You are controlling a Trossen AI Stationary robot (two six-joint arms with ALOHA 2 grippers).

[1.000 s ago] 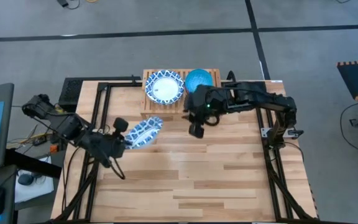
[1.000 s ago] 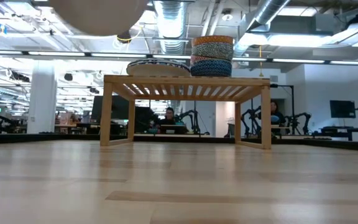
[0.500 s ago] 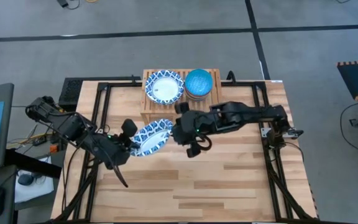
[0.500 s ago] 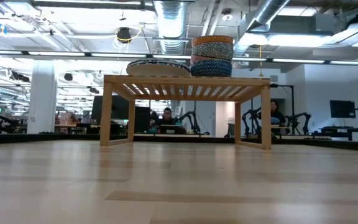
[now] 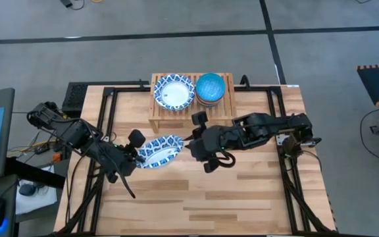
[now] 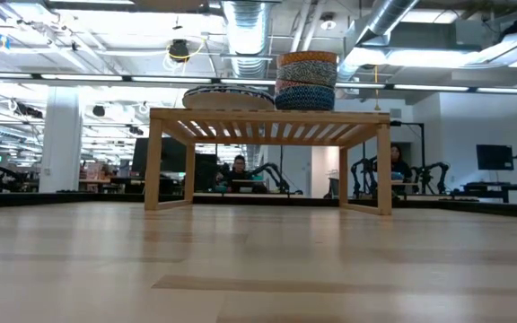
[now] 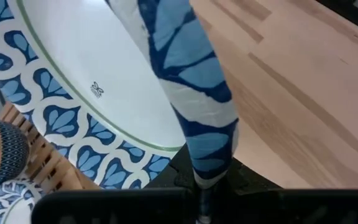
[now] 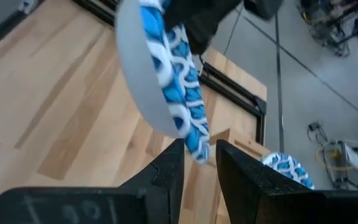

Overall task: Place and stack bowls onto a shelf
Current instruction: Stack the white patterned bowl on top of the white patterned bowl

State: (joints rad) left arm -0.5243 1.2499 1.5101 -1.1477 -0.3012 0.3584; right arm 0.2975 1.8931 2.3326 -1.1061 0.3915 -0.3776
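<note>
We see a big wooden table [image 5: 242, 191] from above. At its far edge stands the little wooden shelf [image 5: 189, 116]. On the shelf sits one wide blue-and-white dish [image 5: 174, 92], and beside it a stack of small bowls [image 5: 210, 88] with a bright blue one on top. From the low camera we see the shelf [image 6: 270, 126] side-on, with the dish [image 6: 228, 97] and the stack [image 6: 307, 81] on it, but both arms and the dish the left one holds are out of that picture.

In front of the shelf, both arms meet over the table around a second patterned dish [image 5: 158, 151], held up in the air and tilted.

The left gripper [image 5: 134, 155] is shut tight on the rim of this dish. In its own camera the rim [image 7: 194, 106] fills the middle and runs down between the fingers, which are mostly cut off at the edge.

The right gripper [image 5: 191, 146] is at the other side. In its camera the fingers [image 8: 169, 168] stand a little apart with the rim [image 8: 179, 106] just beyond their tips. They are not pressing on it.
</note>
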